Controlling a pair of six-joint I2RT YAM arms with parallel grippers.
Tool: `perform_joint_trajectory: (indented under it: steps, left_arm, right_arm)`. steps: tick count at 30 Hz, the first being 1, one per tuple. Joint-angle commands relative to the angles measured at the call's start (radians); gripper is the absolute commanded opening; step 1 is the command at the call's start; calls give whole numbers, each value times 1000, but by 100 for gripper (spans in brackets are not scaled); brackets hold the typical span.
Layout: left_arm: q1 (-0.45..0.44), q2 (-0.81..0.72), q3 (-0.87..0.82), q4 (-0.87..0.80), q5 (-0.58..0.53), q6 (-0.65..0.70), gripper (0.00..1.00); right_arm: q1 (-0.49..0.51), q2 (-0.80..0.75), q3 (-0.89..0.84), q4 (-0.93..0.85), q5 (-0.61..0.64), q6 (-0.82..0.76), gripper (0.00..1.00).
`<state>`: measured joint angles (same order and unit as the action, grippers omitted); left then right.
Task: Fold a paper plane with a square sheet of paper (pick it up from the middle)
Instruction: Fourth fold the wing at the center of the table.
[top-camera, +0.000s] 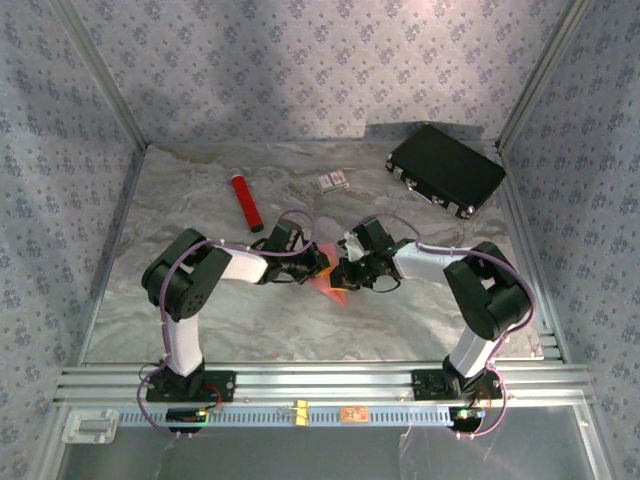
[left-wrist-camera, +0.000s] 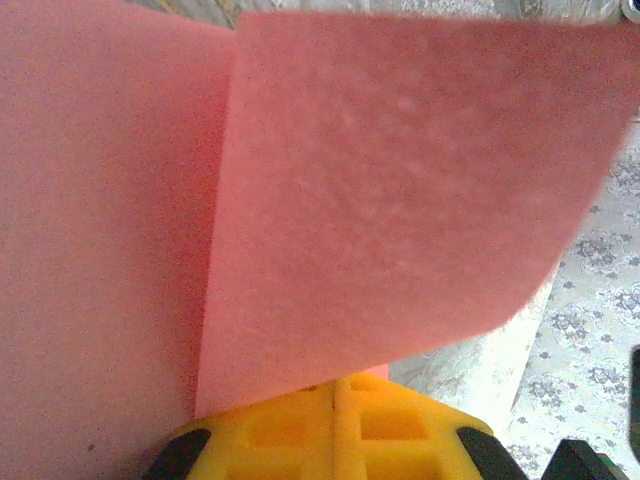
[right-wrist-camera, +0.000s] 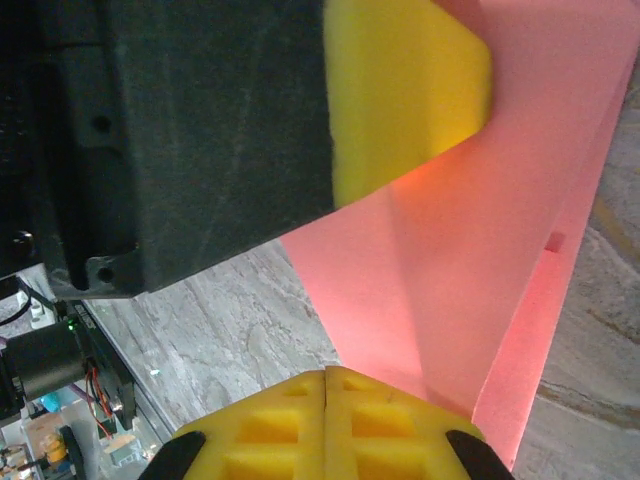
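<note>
The square sheet of paper (top-camera: 325, 283), pink-red, hangs just above the marble table's middle between the two arms. It is bent along a crease, with two panels meeting at an angle (left-wrist-camera: 400, 200). My left gripper (top-camera: 318, 268) reaches in from the left. Its yellow tips (left-wrist-camera: 337, 395) are pressed together on the sheet's lower edge. My right gripper (top-camera: 343, 275) comes from the right, shut (right-wrist-camera: 327, 378), with the paper (right-wrist-camera: 470, 250) entering at the tips. In the right wrist view one yellow finger (right-wrist-camera: 400, 90) of the left gripper rests against the sheet from above.
A glossy red cylinder (top-camera: 246, 201) lies at the back left. A small printed card (top-camera: 334, 181) lies behind the grippers, and a black case (top-camera: 446, 170) sits at the back right. Metal rails (top-camera: 320, 380) run along the near edge, and patterned walls enclose the table.
</note>
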<state>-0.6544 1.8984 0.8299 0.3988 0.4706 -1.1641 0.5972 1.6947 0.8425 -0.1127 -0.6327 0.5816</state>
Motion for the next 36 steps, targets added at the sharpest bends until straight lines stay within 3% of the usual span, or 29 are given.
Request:
perform_joint_trajectory:
  steps: [1,24,36]
  left_arm:
    - [14,21,-41,-118,-67,-3,5]
    - [16,16,-37,-113,-64,-6,5]
    - [5,-94,-14,-72,-27,35,11]
  right_arm:
    - [1,-1,1,12,4,12,2]
    - [-20,17,-149,42,18,16,2]
    - [-34,18,-171,47,39,35,0]
